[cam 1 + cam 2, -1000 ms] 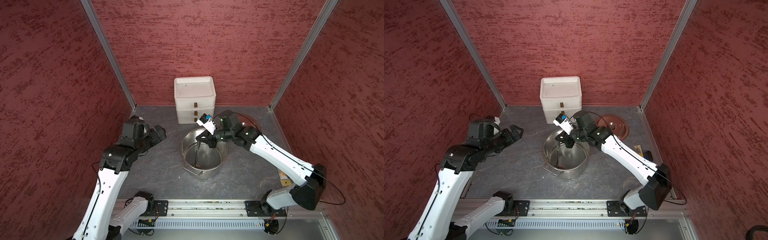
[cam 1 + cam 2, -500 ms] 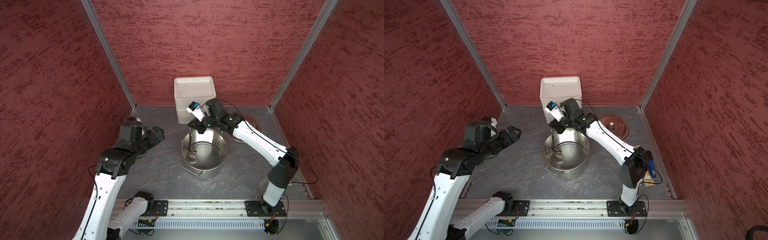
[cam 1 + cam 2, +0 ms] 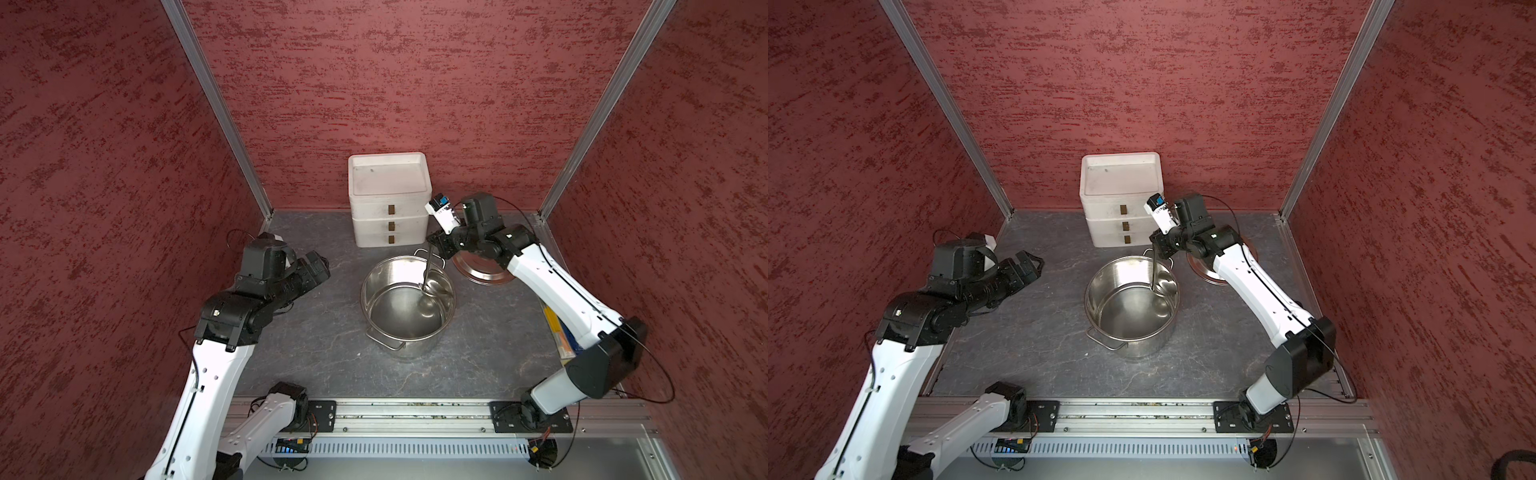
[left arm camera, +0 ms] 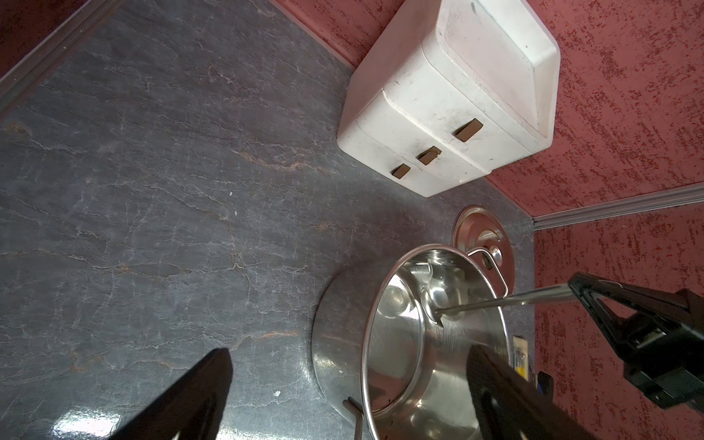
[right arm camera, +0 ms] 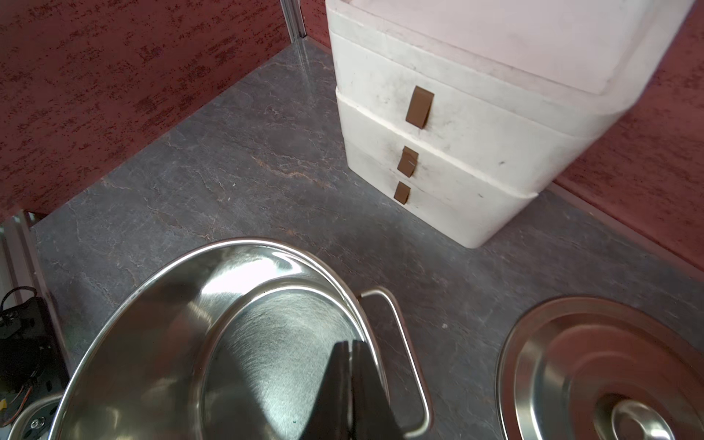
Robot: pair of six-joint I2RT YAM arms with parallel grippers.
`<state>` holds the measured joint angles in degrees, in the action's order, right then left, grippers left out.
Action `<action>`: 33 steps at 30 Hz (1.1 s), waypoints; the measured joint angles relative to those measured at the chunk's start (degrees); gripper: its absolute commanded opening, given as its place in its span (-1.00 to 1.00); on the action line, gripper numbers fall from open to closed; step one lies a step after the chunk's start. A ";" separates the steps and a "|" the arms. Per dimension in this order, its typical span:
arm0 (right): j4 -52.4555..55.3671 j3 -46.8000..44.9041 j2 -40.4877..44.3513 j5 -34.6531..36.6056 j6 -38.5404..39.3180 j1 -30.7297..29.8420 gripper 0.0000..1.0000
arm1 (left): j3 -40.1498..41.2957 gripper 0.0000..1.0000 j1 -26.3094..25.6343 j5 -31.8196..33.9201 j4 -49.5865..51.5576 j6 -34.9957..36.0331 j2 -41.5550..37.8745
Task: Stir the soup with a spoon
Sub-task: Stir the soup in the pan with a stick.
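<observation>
Right gripper [image 3: 432,248] grips the spoon [image 3: 428,270] by its top, bowl below in pot [image 3: 415,349]; left gripper [image 3: 321,266] gapes empty.

No writing, number, brand or sign can be read in any view. Only two things are doubtful. The small white block with a blue patch [image 3: 441,210], mounted just above the right gripper [image 3: 431,248], shows only its colours in both top views, too small to tell any marking. The flat yellow-and-blue packet [image 3: 556,328] lies at the table edge, well to the right of that gripper and beneath its arm. It is too small and blurred for any print on it to be made out.
</observation>
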<state>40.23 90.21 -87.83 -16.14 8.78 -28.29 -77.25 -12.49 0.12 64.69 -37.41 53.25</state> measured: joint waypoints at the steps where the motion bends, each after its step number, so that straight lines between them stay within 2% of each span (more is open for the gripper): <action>1: 0.59 -0.81 1.40 0.13 0.00 0.20 -1.00 | 0.00 1.00 0.00 -0.02 0.00 0.02 0.17; 6: 3.02 -5.73 8.26 -0.90 0.59 0.28 -1.00 | 0.00 1.00 0.02 -0.09 0.00 0.44 0.50; 12: 3.58 -13.31 16.76 -7.93 2.29 -0.61 -1.00 | 0.00 1.00 0.07 -0.24 -0.09 0.48 0.59; 16: 3.41 -15.32 18.95 -12.13 2.29 -4.35 -1.00 | 0.00 1.00 0.09 -0.66 -0.63 0.68 0.98; 23: 0.44 -14.47 15.98 -14.88 1.70 -13.55 -1.00 | 0.00 1.00 0.13 -1.33 -1.31 0.66 0.83; 28: -1.44 -9.22 8.52 -14.67 2.29 -18.14 -1.00 | 0.00 1.00 0.24 -1.31 -1.31 0.61 -0.50; 33: -2.45 -2.64 0.87 -13.79 4.04 -20.02 -1.00 | 0.00 1.00 0.28 -1.25 -1.27 0.59 -1.73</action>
<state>37.78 87.57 -86.96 -29.93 12.82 -48.31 -77.25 -12.21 -1.13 63.42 -36.82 51.53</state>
